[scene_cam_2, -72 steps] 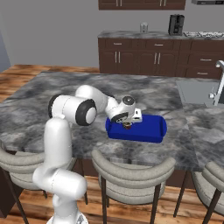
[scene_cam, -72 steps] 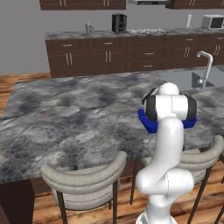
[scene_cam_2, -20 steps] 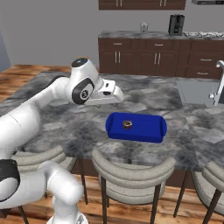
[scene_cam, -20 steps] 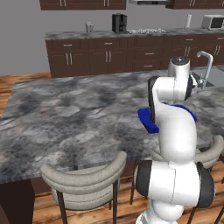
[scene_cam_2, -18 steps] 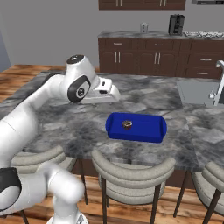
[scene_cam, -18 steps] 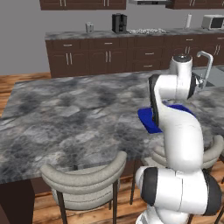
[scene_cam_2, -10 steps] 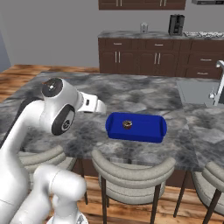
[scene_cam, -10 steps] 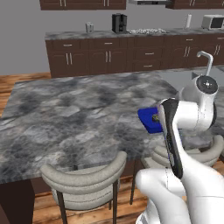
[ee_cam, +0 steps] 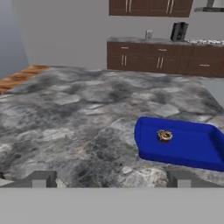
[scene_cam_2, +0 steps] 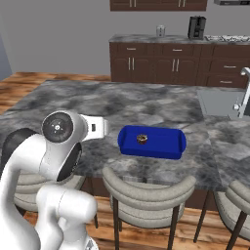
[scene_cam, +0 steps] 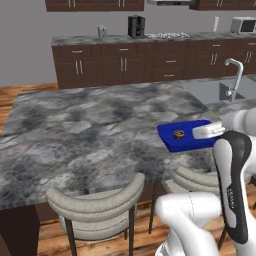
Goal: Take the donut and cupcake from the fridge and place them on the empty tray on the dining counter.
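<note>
One dining counter (scene_cam: 85, 125) spreads out ahead of me, grey mottled marble, the biggest thing here, and it takes up most of my hand view (ee_cam: 74, 113) too. Behind it runs one long row of dark brown wall cabinets (scene_cam: 150, 62) under its own counter, with one dark coffee machine (scene_cam: 135, 26) and one small grey cup (scene_cam: 102, 31) standing on top. One sink with a curved faucet (scene_cam: 233, 75) is set into the far right of the island.

Three pale curved-back stools stand at the near edge in the right base view; the middle one (scene_cam_2: 146, 188) sits just below the tray.

One tray (scene_cam_2: 152, 142), bright blue and rimmed, lies on the marble near the front edge; I see it in the left base view (scene_cam: 187, 136) and in my hand view (ee_cam: 179, 144) as well. In it lies one small round brownish thing, the donut (scene_cam_2: 142, 139), toward the tray's left part (ee_cam: 165, 136), apart from the rim. It is too small to make out in detail.

My one pincer (ee_cam: 111, 179) hangs over the near part of the marble, to the left of the tray and apart from it, its two fingertips (ee_cam: 43, 178) spread wide with nothing between them.
</note>
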Motion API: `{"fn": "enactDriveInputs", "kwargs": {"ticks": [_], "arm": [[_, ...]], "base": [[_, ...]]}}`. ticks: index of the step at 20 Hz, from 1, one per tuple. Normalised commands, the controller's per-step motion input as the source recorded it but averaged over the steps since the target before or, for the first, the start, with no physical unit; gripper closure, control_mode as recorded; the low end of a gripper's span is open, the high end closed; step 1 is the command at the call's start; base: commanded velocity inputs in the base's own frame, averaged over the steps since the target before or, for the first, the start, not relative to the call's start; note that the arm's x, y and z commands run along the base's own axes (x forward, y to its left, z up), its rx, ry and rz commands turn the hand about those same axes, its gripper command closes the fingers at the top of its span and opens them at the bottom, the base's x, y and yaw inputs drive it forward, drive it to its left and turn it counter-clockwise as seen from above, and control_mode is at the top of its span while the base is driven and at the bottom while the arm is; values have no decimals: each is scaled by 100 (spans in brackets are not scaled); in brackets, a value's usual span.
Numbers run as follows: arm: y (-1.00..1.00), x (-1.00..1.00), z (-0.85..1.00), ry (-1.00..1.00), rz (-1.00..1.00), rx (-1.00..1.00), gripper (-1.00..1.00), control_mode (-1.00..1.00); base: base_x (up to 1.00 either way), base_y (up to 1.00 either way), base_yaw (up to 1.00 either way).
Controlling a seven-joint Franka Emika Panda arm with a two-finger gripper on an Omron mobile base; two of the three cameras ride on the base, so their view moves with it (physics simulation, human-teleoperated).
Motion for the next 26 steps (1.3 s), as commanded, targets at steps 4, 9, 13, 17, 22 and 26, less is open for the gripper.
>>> {"fn": "enactDriveInputs", "kwargs": {"ticks": [4, 9, 13, 17, 22, 26], "arm": [[31, -2, 6, -1, 4, -2, -100, -100], [1, 0, 0, -1, 0, 0, -100, 100], [0, 0, 0, 0, 0, 0, -100, 100], [0, 0, 0, 0, 0, 0, -100, 100], [0, 0, 0, 0, 0, 0, -100, 100], [0, 0, 0, 0, 0, 0, -100, 100]], "base": [[0, 0, 0], [-3, 0, 0], [-74, 0, 8], [-69, 7, 21], [-20, 29, 72], [-1, 24, 99]]}}
